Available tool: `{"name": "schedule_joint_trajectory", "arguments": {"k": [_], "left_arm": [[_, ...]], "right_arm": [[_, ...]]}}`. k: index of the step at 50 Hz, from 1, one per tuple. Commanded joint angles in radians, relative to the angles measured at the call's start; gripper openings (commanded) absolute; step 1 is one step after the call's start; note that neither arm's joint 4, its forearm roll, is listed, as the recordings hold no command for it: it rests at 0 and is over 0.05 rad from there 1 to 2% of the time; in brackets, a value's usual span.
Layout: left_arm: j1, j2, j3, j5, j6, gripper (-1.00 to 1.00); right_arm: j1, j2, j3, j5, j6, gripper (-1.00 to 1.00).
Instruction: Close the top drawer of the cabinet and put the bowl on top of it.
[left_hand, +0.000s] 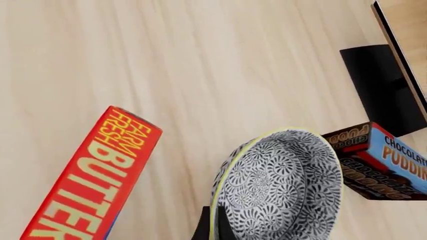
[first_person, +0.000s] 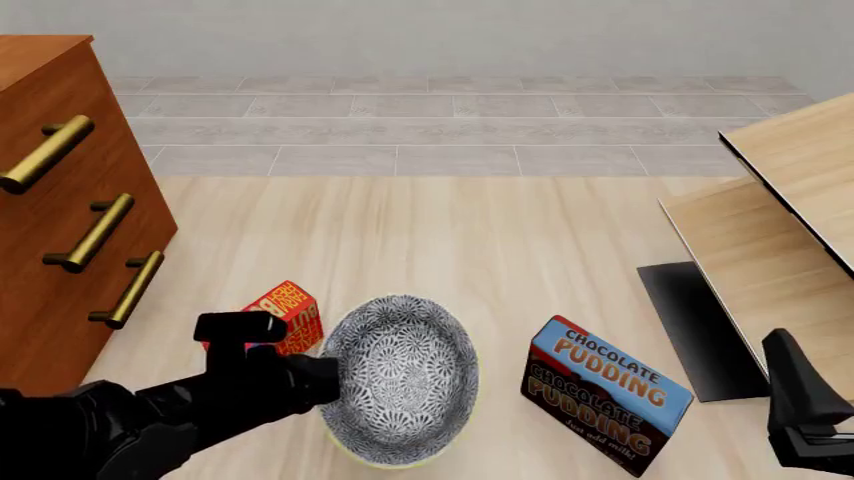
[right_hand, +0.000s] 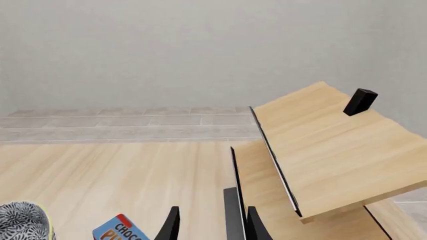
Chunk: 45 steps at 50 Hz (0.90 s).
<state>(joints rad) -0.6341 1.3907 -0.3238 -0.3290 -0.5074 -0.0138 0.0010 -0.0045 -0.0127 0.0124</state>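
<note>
risk: left gripper (first_person: 324, 378) pinched only the bowl (first_person: 400, 380) by its thin rim, tilted near the tabletop's near edge, so it could've slipped or clipped the butter box (first_person: 286, 313) | bowl looked glazed, deep, round | cabinet (first_person: 60, 215) wood, far-left, top drawer (first_person: 34, 120) seemingly shut | right gripper (right_hand: 210, 225) slightly parted, held nothing

butter box (first_person: 287, 312), chocolate pudding box (first_person: 607, 393), perhaps pale shelving (first_person: 787, 215)

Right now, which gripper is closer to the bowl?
The left. The left gripper is at the bowl's rim, apparently gripping it, with the bowl tilted. The right gripper is far off on the other side, beyond the chocolate pudding box.
</note>
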Motion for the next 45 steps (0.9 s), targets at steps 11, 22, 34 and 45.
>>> {"name": "schedule_joint_trajectory", "arguments": {"k": [11,22,34,45], "left_arm": [[0.008,-0.039,0.004,0.033,0.003,-1.0],[-0.02,-0.16,-0.02,0.148,-0.039,-1.0],[-0.043,-0.289,-0.109,0.331,-0.041,-1.0],[-0.07,-0.402,-0.206,0.483,-0.027,-1.0]], "right_arm": [[-0.001,0.0,0.001,-0.003,0.002,1.0],[-0.001,0.0,0.001,-0.002,0.002,1.0],[-0.002,0.0,0.0,-0.001,0.001,1.0],[-0.003,0.0,-0.001,-0.001,0.002,1.0]]}}
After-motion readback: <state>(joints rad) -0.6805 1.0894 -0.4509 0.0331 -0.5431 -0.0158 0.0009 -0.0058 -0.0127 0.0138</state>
